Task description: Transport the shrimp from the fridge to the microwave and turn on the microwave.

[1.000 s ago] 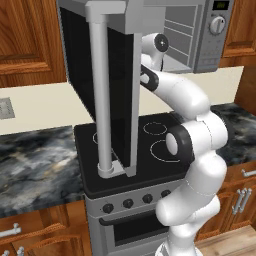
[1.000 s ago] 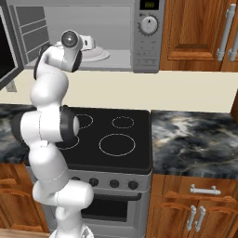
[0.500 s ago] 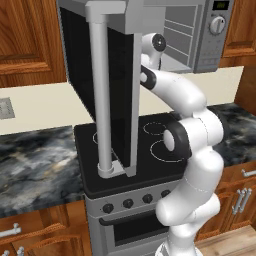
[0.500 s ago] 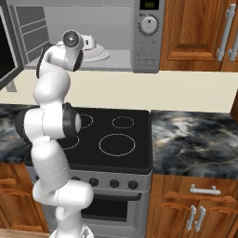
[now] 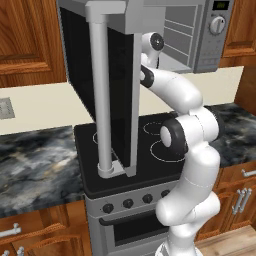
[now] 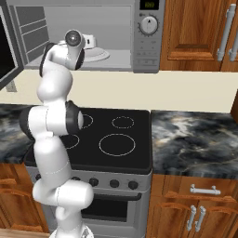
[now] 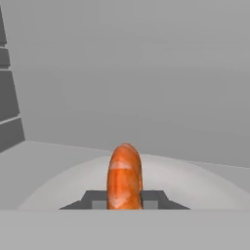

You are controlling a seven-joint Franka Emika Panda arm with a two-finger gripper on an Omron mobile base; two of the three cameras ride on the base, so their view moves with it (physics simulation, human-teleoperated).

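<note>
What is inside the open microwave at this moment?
Inside the microwave sits a round pale plate. The gripper, reaching in, is shut on the orange shrimp over that plate. The arm covers the plate's left part.

The robot arm (image 5: 187,150) is glossy white, built of rounded tubular segments with dark grey joint rings and round dark end caps; its two small finger tips (image 7: 151,199) are dark grey.

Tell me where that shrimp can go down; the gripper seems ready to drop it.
The gripper holds the shrimp inside the open microwave. The round white turntable plate is bare on both sides of it. The tight spot is the left wall's vents.
</note>
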